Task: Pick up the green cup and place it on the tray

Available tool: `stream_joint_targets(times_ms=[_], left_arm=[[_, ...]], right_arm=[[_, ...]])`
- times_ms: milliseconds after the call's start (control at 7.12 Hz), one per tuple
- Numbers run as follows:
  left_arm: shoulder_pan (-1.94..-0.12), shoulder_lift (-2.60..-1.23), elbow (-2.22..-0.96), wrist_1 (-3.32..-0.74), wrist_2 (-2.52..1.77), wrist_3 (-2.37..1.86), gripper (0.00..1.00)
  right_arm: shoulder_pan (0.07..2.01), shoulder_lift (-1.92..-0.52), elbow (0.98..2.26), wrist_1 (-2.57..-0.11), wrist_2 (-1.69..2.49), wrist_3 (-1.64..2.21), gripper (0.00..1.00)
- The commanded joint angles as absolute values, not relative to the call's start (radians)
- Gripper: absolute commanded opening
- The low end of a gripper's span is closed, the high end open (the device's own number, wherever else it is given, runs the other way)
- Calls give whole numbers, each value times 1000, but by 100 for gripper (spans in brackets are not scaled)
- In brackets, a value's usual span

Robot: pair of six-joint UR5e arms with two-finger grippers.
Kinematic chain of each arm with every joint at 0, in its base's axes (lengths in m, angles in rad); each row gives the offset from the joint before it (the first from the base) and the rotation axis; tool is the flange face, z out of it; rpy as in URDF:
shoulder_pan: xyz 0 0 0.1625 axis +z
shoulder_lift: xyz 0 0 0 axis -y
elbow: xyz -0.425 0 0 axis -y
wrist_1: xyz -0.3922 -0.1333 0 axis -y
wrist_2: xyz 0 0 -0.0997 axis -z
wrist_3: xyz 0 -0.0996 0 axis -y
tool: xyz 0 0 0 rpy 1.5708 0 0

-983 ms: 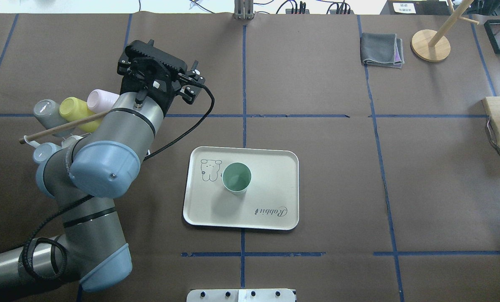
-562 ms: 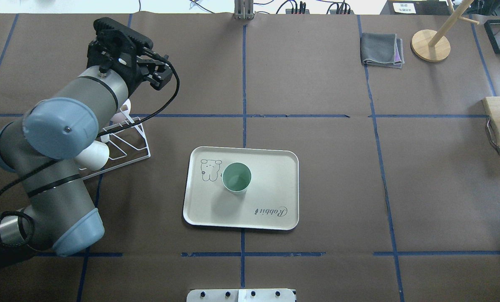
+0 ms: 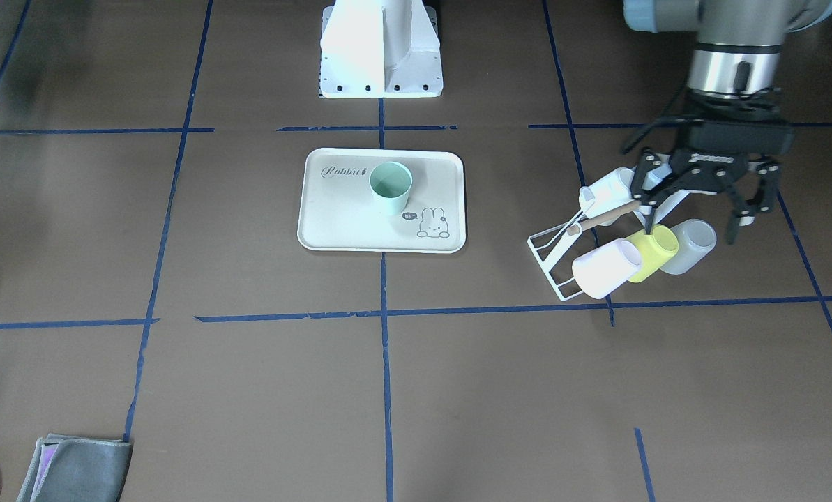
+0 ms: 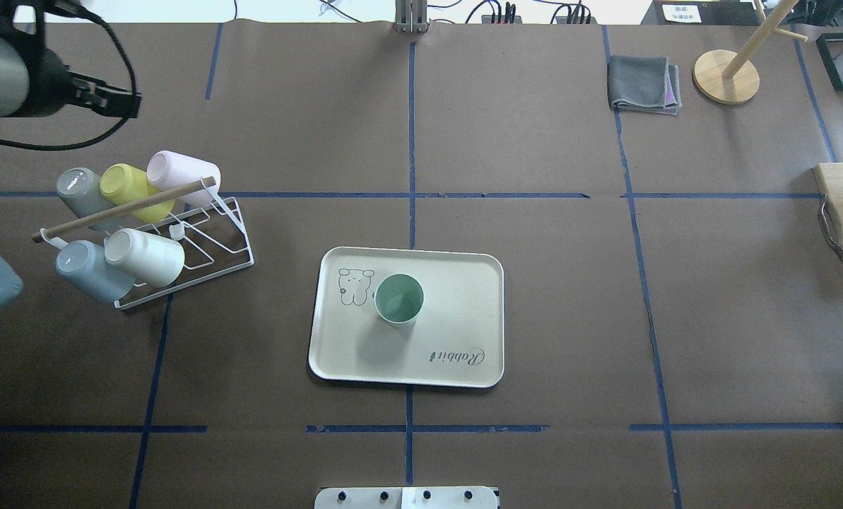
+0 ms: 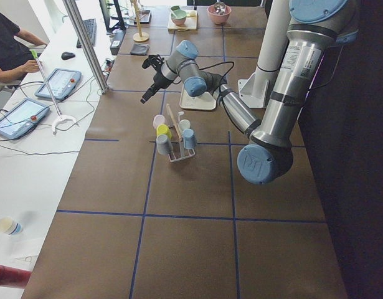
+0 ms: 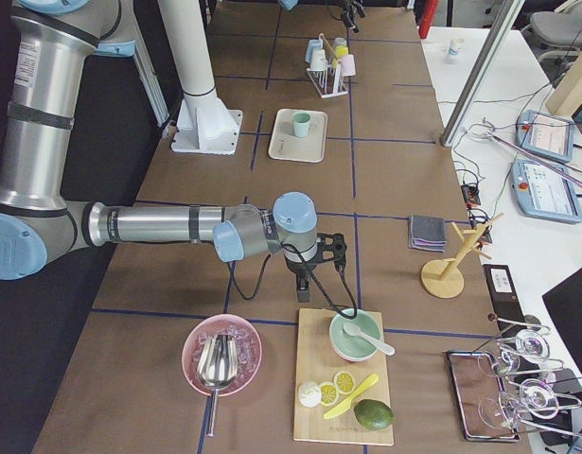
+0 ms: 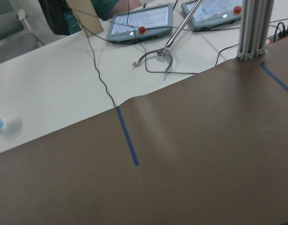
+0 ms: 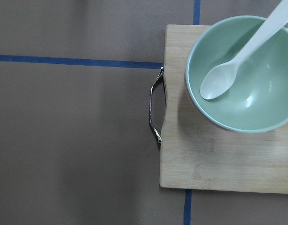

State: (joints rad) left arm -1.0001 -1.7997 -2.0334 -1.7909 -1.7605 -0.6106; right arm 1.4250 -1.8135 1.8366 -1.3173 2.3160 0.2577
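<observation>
Your pale mint-green plastic cup [image 4: 398,299] stands upright mid-frame on the cream rectangular tray [image 4: 456,311], probably delivered. The left end effector [image 3: 692,229], upper right, gapes empty. Right end effector [image 6: 308,287]: cannot tell.

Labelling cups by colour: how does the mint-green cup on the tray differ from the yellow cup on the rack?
The green cup stands upright, mouth up, on the tray; the yellow cup sits tilted on the rack, bottom outward. The green cup is pale mint and alone; the yellow cup is bright yellow-green, between a grey cup and a pink cup. Both are smooth, handleless tumblers.
</observation>
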Motion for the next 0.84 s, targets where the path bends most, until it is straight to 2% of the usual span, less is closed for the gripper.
stream_joint_targets(times_ms=[0, 140, 281, 421, 702], left_arm=[[-1254, -1648, -2001, -1749, -2214, -557, 99], [-1299, -1540, -1991, -1747, -2258, -326, 95], [-1368, -1520, -1935, -1700, -2270, -261, 95], [-1403, -1462, -1909, -1663, -2287, -217, 100], [-1511, -1404, -1778, -1626, -2417, -89, 100]], right_arm=[[1469, -1796, 1835, -1418, 2359, 256, 100], [1497, -1799, 1833, -1428, 2361, 241, 100], [1512, -1801, 1833, -1430, 2361, 214, 100], [1514, -1804, 1833, -1431, 2361, 207, 100], [1517, -1792, 1835, -1539, 2361, 122, 100]])
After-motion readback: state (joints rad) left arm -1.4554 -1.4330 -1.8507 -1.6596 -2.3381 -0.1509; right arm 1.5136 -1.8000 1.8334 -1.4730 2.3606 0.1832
